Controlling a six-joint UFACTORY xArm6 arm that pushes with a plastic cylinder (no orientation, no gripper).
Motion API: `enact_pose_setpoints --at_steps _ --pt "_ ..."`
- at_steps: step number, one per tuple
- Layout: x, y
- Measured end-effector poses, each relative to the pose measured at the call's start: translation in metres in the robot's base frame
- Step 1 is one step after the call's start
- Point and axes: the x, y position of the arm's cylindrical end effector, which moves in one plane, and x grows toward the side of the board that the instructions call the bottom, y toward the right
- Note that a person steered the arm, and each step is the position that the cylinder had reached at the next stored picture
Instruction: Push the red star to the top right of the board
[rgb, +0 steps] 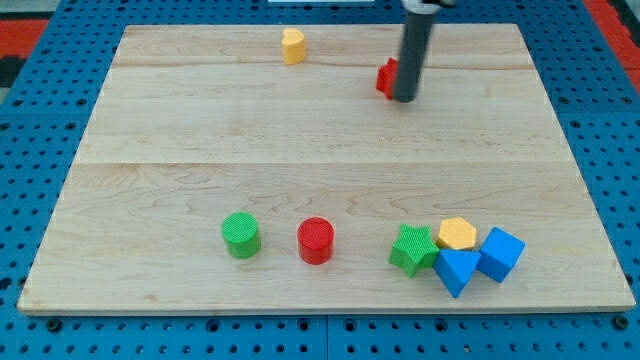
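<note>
Along the near edge of the pale wooden board (150, 150), a green cylinder block (241, 235) and a red cylinder block (316, 240) stand side by side, a little apart. Toward the view's right sits a tight cluster: a green star block (413, 249), a yellow hexagonal block (457, 233), a blue triangular block (456, 270) and a blue cube block (500, 254), each touching its neighbours. Far back, a yellow block (292, 46) stands alone near the top edge. The red star block (386, 77) lies top centre-right, mostly hidden behind the dark rod; my tip (404, 98) rests against its right side. The rod carries no fingers.
</note>
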Motion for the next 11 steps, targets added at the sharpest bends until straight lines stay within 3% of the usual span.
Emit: enact_pose_setpoints --at_steps 1,3,7,8,9,10,11 --pt "-0.005 -0.054" --pt "-0.047 0.057" --pt "-0.007 0.104" --pt "-0.033 0.142" --pt "-0.046 0.101" --pt "0.006 0.068" --pt "0.066 -0.022"
